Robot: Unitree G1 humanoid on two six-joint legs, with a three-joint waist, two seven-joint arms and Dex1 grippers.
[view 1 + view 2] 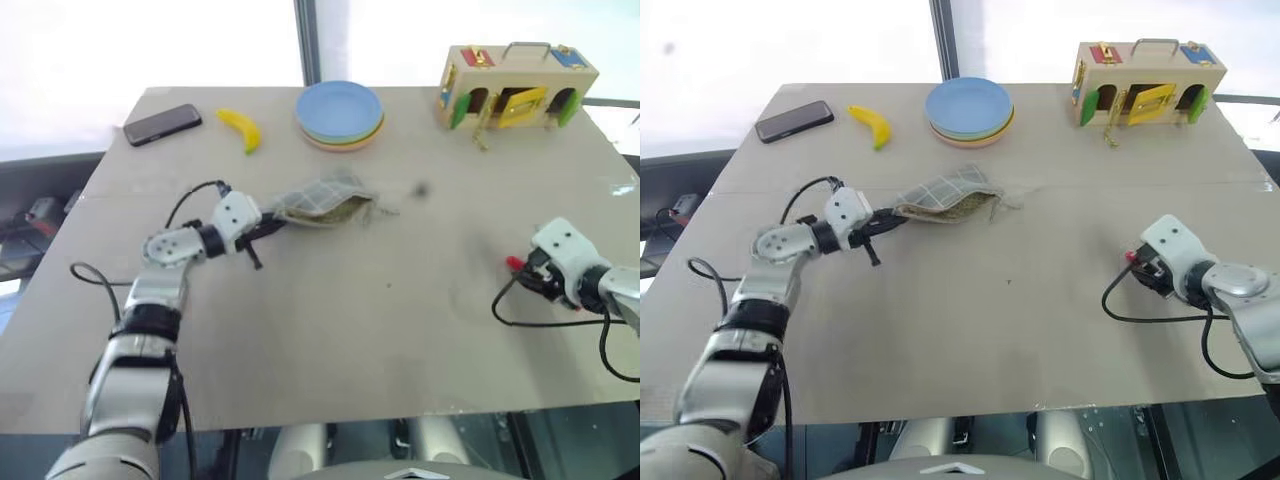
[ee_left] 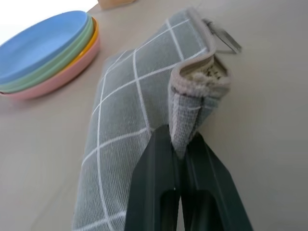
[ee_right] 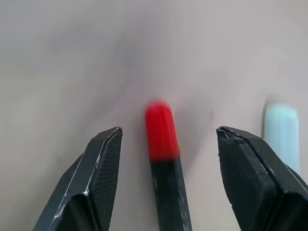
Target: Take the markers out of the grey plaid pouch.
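The grey plaid pouch (image 1: 325, 203) lies slumped on the table, left of centre. My left gripper (image 2: 182, 144) is shut on a fold of its rim, beside the zip end. At the table's right side my right gripper (image 1: 528, 268) is open. The thin black marker with the red cap (image 3: 159, 130) lies between its fingers (image 3: 103, 159) and touches neither. That red cap (image 1: 514, 263) pokes out just left of the gripper. The pale mint highlighter (image 3: 282, 134) lies just outside one finger, on the tabletop.
A stack of coloured plates (image 1: 340, 112) sits at the back centre, with a yellow banana (image 1: 241, 128) and a black phone (image 1: 162, 124) to its left. A wooden latch box (image 1: 515, 85) stands at the back right. Cables trail from both wrists.
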